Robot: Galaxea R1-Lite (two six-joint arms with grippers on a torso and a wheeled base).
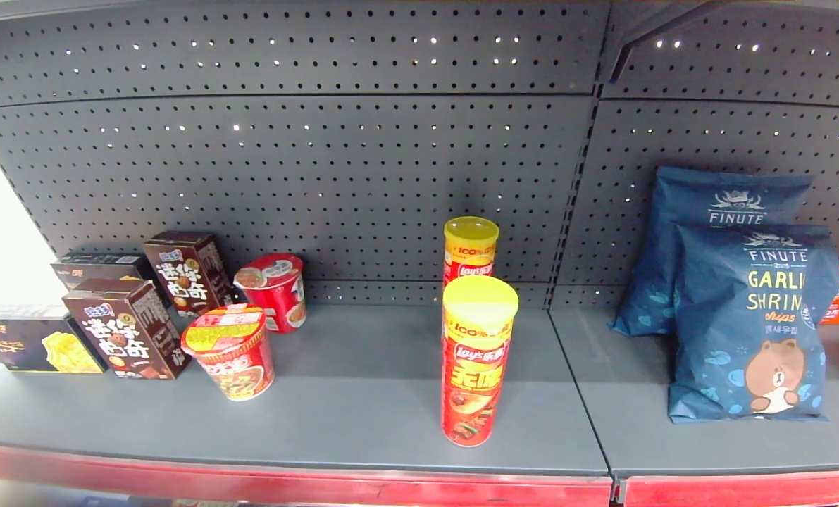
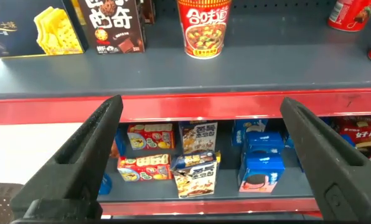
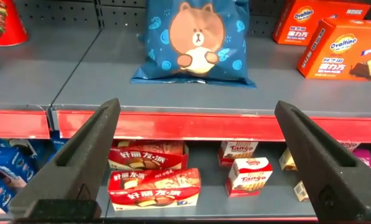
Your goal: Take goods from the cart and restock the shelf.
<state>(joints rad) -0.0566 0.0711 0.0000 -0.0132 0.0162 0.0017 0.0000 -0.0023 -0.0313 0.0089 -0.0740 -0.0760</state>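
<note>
The grey shelf [image 1: 363,401] with a red front edge carries goods. Two red chip cans with yellow lids stand mid-shelf, one in front [image 1: 477,359] and one behind [image 1: 469,248]. Two cup noodles [image 1: 232,351] and brown cookie boxes [image 1: 129,327] stand to the left. My left gripper [image 2: 201,104] is open and holds nothing, in front of the red edge [image 2: 192,106] below a cup noodle [image 2: 203,26]. My right gripper [image 3: 198,106] is also open with nothing in it, in front of the edge below the blue bear bag [image 3: 195,40].
Two blue snack bags [image 1: 750,331] lean on the pegboard at the right, with orange boxes [image 3: 335,46] beside them. A dark cracker box [image 1: 35,341] lies at the far left. A lower shelf holds several boxes [image 2: 198,168] and red packs [image 3: 151,186]. Bare shelf floor lies between cups and cans.
</note>
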